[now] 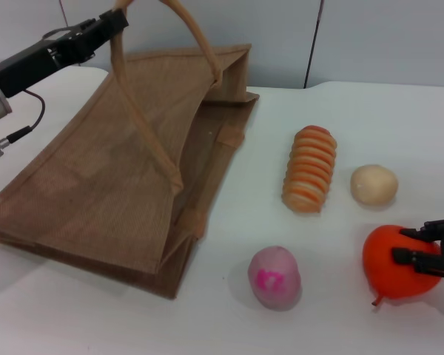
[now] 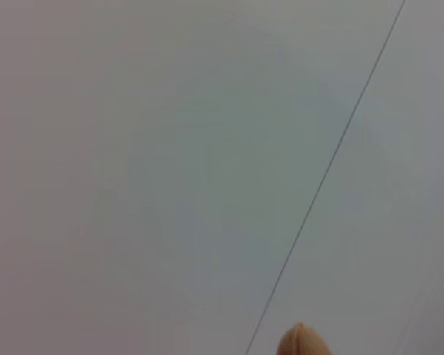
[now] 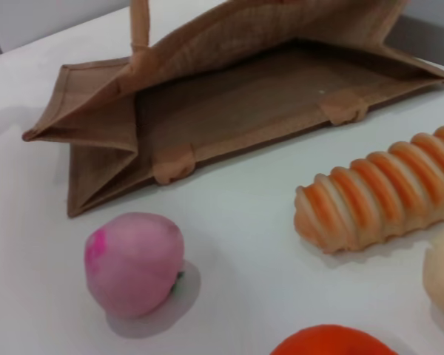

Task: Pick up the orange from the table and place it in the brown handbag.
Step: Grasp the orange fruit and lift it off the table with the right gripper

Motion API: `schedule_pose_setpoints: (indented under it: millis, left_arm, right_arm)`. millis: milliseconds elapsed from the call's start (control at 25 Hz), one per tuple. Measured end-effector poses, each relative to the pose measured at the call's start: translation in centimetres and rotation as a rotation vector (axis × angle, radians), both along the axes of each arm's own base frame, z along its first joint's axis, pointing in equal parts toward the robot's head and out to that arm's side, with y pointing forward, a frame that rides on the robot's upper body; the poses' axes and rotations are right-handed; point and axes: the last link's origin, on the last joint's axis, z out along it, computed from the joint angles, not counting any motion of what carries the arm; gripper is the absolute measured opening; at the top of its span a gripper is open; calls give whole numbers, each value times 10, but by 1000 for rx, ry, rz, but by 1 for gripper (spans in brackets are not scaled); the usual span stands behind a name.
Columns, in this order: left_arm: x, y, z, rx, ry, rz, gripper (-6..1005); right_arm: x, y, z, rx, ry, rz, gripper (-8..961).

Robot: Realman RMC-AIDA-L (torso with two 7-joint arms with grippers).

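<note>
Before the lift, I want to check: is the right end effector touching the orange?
Touching. In the head view the right end effector has its black fingers pressed against the orange.

From my seat, the brown handbag (image 1: 118,170) lies on the table (image 1: 333,318) at nine o'clock. The striped oblong (image 1: 309,168) sits at center, the pale ball (image 1: 374,184) at its three o'clock, the pink fruit (image 1: 274,276) at six, the orange (image 1: 392,265) at four.

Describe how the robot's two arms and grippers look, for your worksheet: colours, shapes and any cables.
The left gripper is black and boxy, on a black link meeting a silver cylindrical joint, with a thin black cable looping beneath. The right gripper shows only black angular fingers.
</note>
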Motion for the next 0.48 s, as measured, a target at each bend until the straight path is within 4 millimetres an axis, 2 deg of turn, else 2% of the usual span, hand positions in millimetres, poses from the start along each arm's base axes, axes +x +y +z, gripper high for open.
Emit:
schedule_pose_setpoints:
  millis: [120,480]
  left_arm:
    - [0,0,0,1,1,-1,121]
    - [3,-2,0,-6,-9,-19,121]
  right_arm:
    - [0,2,0,2,-3,-7,417]
    - [-7,5,3,14,14,30,322]
